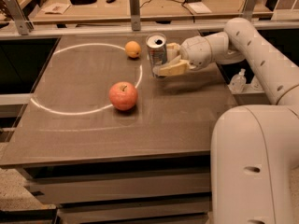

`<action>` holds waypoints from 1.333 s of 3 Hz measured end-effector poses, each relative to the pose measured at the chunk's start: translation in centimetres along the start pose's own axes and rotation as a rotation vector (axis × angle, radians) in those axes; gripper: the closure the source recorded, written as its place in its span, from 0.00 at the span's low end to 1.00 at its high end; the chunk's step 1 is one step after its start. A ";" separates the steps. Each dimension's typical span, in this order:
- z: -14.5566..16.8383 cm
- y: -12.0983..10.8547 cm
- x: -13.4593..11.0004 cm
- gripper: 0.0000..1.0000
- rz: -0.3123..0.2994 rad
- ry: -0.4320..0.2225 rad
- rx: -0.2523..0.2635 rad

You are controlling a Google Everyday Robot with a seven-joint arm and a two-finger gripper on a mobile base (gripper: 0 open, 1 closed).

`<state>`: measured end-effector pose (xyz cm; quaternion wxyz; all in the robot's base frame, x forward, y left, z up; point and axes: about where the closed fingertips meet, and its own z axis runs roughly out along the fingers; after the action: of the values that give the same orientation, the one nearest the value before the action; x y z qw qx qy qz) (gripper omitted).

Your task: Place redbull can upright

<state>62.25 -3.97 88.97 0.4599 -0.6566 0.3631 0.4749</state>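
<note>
The redbull can (156, 52) is a slim silver can with its top and drinking hole facing up, nearly upright over the table's far middle. My gripper (168, 62) is shut on the can from its right side, with one pale finger (171, 69) low across the can and the other behind it. The can's bottom looks close to the table (187, 115); I cannot tell if it touches. A red apple (124, 95) lies left and nearer, apart from the can.
A small orange fruit (133, 49) lies just left of the can at the back. A white circle line (84, 111) is marked on the table. A clear bottle (237, 81) sits off the table's right edge. A rail and cluttered bench stand behind.
</note>
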 end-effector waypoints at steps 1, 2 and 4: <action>-0.4 1.5 -0.4 1.00 0.050 0.086 0.031; 0.3 3.1 -0.6 1.00 0.074 0.137 0.069; 3.5 5.4 0.8 1.00 0.100 0.033 0.201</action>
<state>56.54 -2.36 86.33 0.4932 -0.5959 0.4486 0.4476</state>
